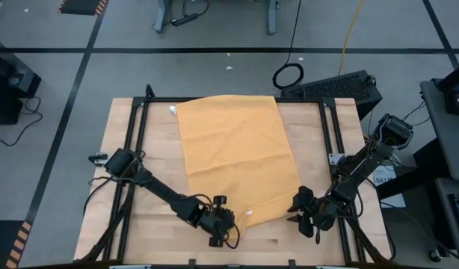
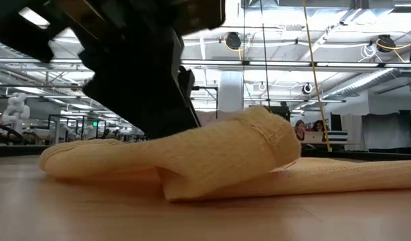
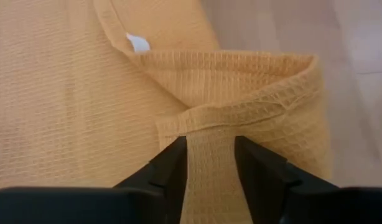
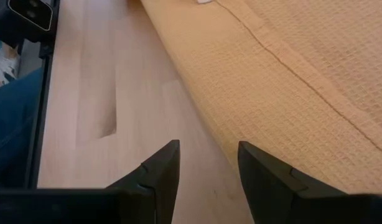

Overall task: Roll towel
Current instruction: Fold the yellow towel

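The mustard-yellow towel (image 1: 233,153) lies spread flat on the wooden table, reaching from the far edge toward the near edge. Its near left corner (image 3: 241,106) is folded over onto the cloth, beside a small white tag (image 3: 138,42). In the low view this fold (image 2: 212,150) stands up as a soft hump. My left gripper (image 1: 223,226) is at that corner, fingers apart, with a strip of the fold (image 3: 211,174) between them. My right gripper (image 1: 304,215) stands open over bare wood (image 4: 206,168), just off the towel's near right edge (image 4: 253,93). My left gripper slants down from the left onto the towel's folded-over corner (image 3: 211,155). Its two fingers (image 3: 172,165) stand on either side of a strip of the fold. I cannot tell whether they touch it. The cloth lies on the table, slack.
Black frame rails (image 1: 136,142) run along the table's left and right sides. A black keyboard-like device (image 1: 338,86) and a cable loop (image 1: 288,75) lie beyond the far right corner. A person's blue trouser leg (image 4: 10,118) shows past the table edge. Bare wood (image 1: 151,172) flanks the towel.
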Robot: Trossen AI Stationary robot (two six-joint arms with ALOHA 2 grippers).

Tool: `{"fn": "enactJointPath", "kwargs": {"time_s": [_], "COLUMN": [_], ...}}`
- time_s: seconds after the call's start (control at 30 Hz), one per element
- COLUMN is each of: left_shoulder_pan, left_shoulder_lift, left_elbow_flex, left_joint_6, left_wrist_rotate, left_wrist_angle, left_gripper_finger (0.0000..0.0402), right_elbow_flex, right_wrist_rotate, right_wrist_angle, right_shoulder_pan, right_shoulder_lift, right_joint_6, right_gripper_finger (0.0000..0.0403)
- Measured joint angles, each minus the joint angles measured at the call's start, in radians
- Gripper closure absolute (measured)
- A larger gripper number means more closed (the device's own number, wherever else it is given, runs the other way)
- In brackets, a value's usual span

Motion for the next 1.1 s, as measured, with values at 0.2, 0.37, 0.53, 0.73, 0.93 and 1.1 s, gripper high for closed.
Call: {"fn": "enactJointPath", "kwargs": {"time_s": [0.2, 0.37, 0.53, 0.73, 0.93, 1.1], "left_shoulder_pan": [-0.056, -0.096, -0.128, -0.111, -0.001, 0.100], "left_shoulder_lift": [0.000, 0.000, -0.010, -0.040, -0.040, -0.040], "left_elbow_flex": [0.000, 0.000, 0.000, 0.001, 0.001, 0.001], "left_joint_6": [-0.044, -0.053, -0.054, -0.045, 0.084, 0.160], "left_wrist_rotate": [0.008, -0.022, -0.048, -0.216, -0.029, 0.296], "left_wrist_angle": [-0.008, -0.014, -0.038, -0.059, -0.038, -0.015], "left_gripper_finger": [0.0251, 0.0250, 0.0250, 0.0250, 0.0250, 0.0250], "right_elbow_flex": [0.000, 0.000, 0.000, 0.000, 0.000, 0.000], "right_wrist_rotate": [0.004, 0.031, 0.048, 0.048, 0.048, 0.048], "right_wrist_angle": [0.000, 0.000, 0.000, 0.000, 0.000, 0.000], "right_shoulder_pan": [-0.001, -0.001, -0.001, -0.001, -0.001, -0.001], "right_shoulder_lift": [0.000, 0.000, 0.000, 0.000, 0.000, 0.000], "right_joint_6": [0.000, -0.004, -0.009, -0.011, -0.012, -0.012], "right_gripper_finger": [0.0250, 0.0250, 0.0250, 0.0250, 0.0250, 0.0250]}}
